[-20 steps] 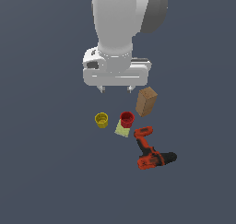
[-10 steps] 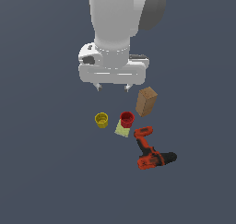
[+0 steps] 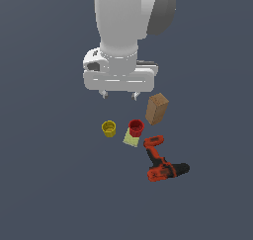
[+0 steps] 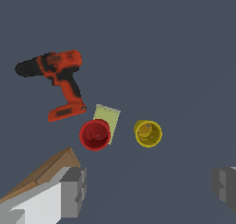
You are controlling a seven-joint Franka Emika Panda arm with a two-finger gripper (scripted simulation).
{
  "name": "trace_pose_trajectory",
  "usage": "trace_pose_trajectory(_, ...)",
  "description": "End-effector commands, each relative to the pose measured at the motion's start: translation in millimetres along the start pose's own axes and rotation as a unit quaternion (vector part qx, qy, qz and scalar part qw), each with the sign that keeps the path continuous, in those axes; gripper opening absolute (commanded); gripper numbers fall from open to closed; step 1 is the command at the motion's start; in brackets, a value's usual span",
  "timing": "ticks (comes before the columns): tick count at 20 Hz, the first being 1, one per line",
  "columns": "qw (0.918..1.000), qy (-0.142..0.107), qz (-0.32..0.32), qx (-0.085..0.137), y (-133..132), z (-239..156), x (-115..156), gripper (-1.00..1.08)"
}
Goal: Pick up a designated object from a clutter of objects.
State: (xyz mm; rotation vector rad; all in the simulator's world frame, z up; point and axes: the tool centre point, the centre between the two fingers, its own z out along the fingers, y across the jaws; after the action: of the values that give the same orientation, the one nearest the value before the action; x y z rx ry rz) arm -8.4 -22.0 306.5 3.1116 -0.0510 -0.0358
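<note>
Exterior view shows the white parallel gripper spread wide and empty, hanging above the clutter; the small round yellow plastic cup stands upright just below its fingertips, slightly left of centre. To do the approach well, I judge it should centre over this cup, clear of the similar red plastic cup just to its right; then descend straight.

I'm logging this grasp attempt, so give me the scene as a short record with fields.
target: yellow cup, upright, standing apart
nearest neighbour: red cup, beside a pale flat block
other clutter: brown box; power drill lying on its side
gripper: open, above the cups, holding nothing
</note>
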Motion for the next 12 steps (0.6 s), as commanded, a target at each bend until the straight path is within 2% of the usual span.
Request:
trace_pose_trajectory(1,1.0000,0.000,0.000,0.001,2,9,1,1.00)
trace_pose_trajectory(12,0.9999,0.004,0.006,0.011,23,88,3,1.00)
